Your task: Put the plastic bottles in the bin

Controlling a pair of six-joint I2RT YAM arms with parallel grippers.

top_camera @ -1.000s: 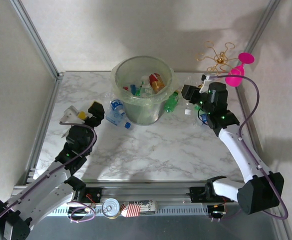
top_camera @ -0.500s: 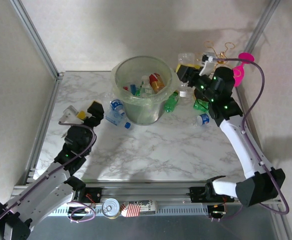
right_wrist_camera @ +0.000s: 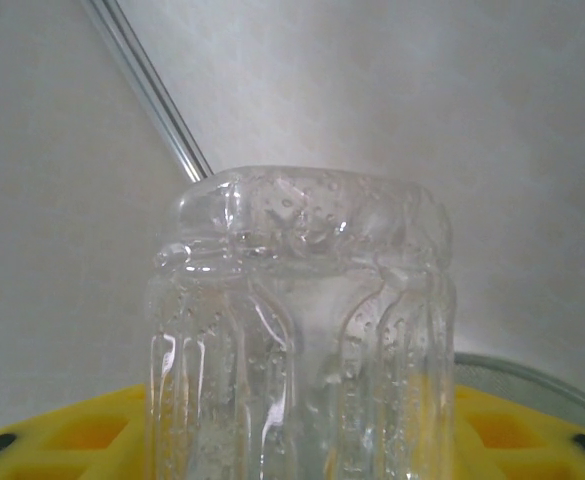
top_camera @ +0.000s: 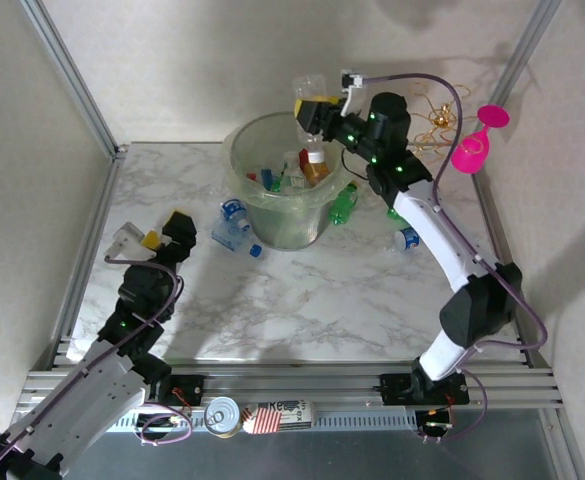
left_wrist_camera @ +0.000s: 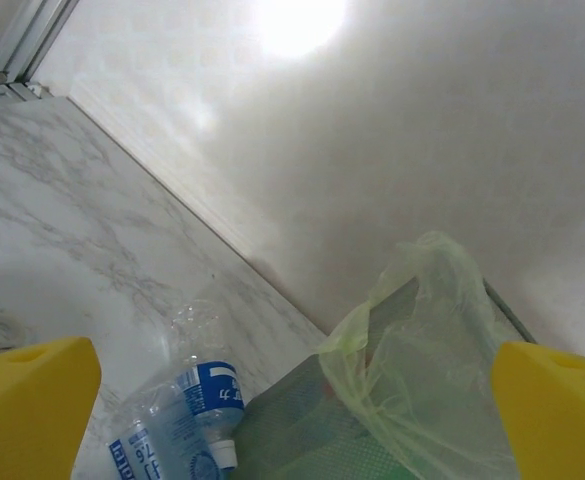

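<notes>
The marble bench [top_camera: 322, 300] carries the bin [top_camera: 294, 228] at its far middle. The bin is lined with a clear bag, whose crumpled edge shows in the left wrist view [left_wrist_camera: 422, 320]. Several bottles [top_camera: 290, 178] already lie inside: clear ones with blue parts and one with an orange-brown body.

The right tool [top_camera: 310, 110] hangs over the bin's far rim, gripping a clear bottle [top_camera: 308, 88]. The bottle's ribbed body stands up between the yellow pads [right_wrist_camera: 67, 435] in the right wrist view [right_wrist_camera: 302, 330].

The left tool [top_camera: 157, 232] sits high over the bench, left of the bin. Its jaws are spread wide and hold nothing. In its own view the tool [left_wrist_camera: 292, 410] faces the back wall, with the bin at the lower right.

A crushed blue-label bottle [top_camera: 234, 226] lies on the bench against the bin's left side, and the left wrist view shows it too [left_wrist_camera: 182, 425]. A green bottle [top_camera: 344, 204] leans on the bin's right side. Further right, under the right arm, lies a small blue-label bottle [top_camera: 405, 238].

At the far right corner are a pink glass [top_camera: 475, 145] and a gold wire stand [top_camera: 437, 115]. A tin can [top_camera: 222, 415] rests on the front rail.
</notes>
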